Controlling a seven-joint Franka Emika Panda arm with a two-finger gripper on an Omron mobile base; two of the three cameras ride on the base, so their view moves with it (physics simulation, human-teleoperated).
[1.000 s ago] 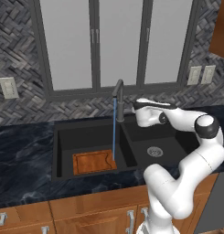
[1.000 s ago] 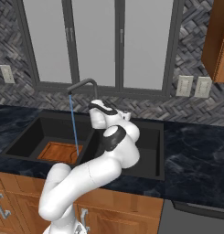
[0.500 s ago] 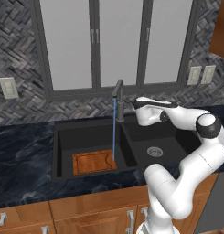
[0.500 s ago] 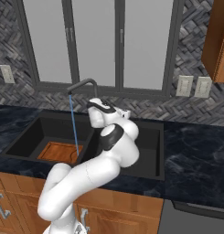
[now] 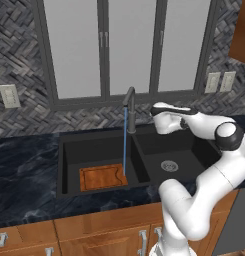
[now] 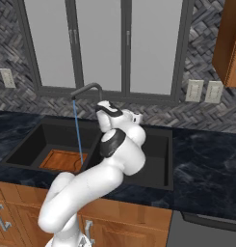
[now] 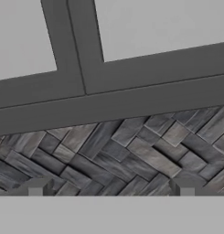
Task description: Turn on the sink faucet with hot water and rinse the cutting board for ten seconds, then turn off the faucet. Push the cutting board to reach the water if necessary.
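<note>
The robot's gripper (image 5: 155, 109) hangs with its jaws spread wide and nothing between them, held level above the back rim of the sink (image 5: 69, 145), just to the right of the sink faucet (image 5: 130, 107) and not touching it; its two dark fingertips (image 7: 36, 186) point at the herringbone tile backsplash (image 7: 131, 155) below the grey window frame (image 7: 113, 98). From the faucet's short spout the water (image 5: 125, 140) falls as a thin blue line into the left basin. The cutting board (image 5: 102, 177) lies flat on the floor of that basin at its front, and the stream lands at the middle of the board's right edge. The board looks rigid and light, likely slick when wet, so a push against its edge would probably suit it better than a pinch. The faucet's small lever is hard to make out, and would probably need only a light nudge. Open room lies above both basins; the basin walls and centre divider hem the board in, and the wall stands close ahead of the hand
</note>
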